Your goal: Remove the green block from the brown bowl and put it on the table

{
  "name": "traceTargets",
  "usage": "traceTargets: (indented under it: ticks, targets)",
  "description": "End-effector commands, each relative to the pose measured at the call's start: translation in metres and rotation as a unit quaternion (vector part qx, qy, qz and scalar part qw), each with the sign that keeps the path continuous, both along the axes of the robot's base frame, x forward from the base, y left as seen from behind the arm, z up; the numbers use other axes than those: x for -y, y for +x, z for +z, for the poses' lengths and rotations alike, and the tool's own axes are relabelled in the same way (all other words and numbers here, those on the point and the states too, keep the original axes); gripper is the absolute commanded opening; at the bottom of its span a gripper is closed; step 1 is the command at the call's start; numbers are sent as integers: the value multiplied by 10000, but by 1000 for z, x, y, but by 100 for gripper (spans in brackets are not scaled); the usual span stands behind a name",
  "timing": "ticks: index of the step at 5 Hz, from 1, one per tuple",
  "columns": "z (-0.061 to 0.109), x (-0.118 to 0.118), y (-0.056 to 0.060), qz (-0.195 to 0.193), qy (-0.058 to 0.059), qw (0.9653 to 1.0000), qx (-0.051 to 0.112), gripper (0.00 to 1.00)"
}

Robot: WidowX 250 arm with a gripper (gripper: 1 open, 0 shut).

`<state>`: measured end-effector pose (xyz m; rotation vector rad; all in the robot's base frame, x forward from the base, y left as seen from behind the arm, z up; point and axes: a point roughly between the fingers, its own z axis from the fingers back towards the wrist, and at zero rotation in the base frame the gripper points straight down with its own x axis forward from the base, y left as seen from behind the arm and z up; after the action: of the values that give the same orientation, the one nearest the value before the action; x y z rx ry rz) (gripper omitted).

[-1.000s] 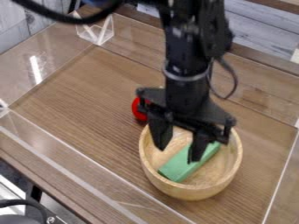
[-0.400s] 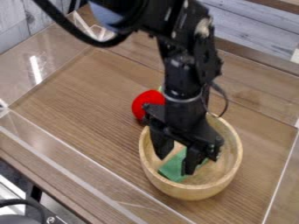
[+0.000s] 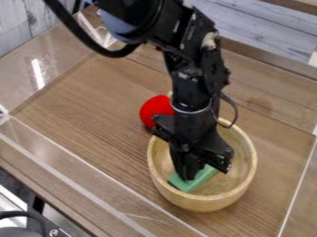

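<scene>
The brown bowl (image 3: pixel 243 154) sat at the near right of the table (image 3: pixel 84 104), its thick, light tan wall open upward. The green block (image 3: pixel 195 180) was inside it, lying on the bowl's floor toward the near left part, with its mint-green surface showing below and beside the dark fingertips. The black gripper (image 3: pixel 191 173) reached down into the bowl from the far side, its fingers drawn in close around the block. Whether they had clamped the block or only stood next to it could not be told, because the dark fingers hid much of it. The block was still within the bowl's wall, not on the tabletop. A red round strawberry toy (image 3: pixel 156 109) stood on the table just beyond the bowl, to the left of the arm, partly hidden behind the dark linkage. A thin dark cable (image 3: pixel 229 104) curved along the right side of the gripper. Clear acrylic walls (image 3: pixel 25 190) ran along the table's edge at the left, and a pale wood-grained surface (image 3: pixel 266 30) lay past its far edge.
</scene>
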<state>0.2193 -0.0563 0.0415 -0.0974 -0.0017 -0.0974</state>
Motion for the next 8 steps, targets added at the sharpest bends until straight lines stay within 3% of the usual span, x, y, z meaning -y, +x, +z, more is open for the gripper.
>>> traceTargets:
  ticks: [1, 2, 4, 6, 8]
  targets:
    - [-4, 6, 2, -436, -30, 9990, -47, 100]
    - [-4, 8, -2, -610, -50, 9981, -59, 0]
    - [-1, 17, -9, -1011, -91, 9948, -22, 0]
    - [0, 19, -4, -754, -119, 9971, -3, 0]
    - [12, 25, -4, -637, -146, 9979, 18, 0]
